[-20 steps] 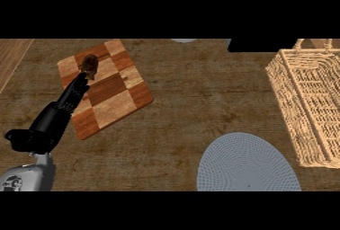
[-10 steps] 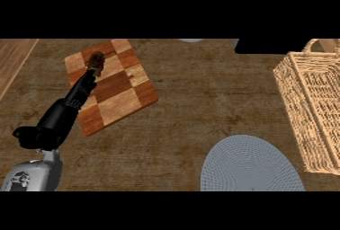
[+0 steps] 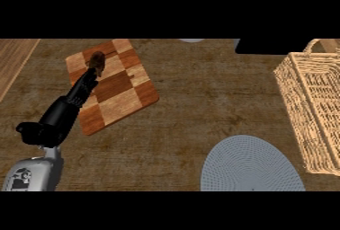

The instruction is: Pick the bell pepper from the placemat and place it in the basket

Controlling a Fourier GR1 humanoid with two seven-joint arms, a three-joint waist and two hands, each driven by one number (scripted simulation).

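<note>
The checkered wooden placemat (image 3: 123, 96) lies at the counter's far left. My left arm reaches up from the lower left, and my left hand (image 3: 91, 74) sits over the mat's far corner. Its fingers point at a dark brownish lump, the bell pepper (image 3: 97, 59), which is mostly in view beyond the fingertips. The wicker basket (image 3: 312, 103) stands at the right edge, far from the hand, with its handle at the top. My right hand does not show.
A round grey plate (image 3: 251, 166) lies at the near middle-right, between mat and basket. A lighter wooden strip (image 3: 15, 58) runs along the far left. A dark block (image 3: 266, 46) and a small pale object (image 3: 191, 40) sit at the back edge.
Everything in view has drifted right and slightly down, so less of the basket shows. The left hand stays at the same corner of the placemat, by the pepper.
</note>
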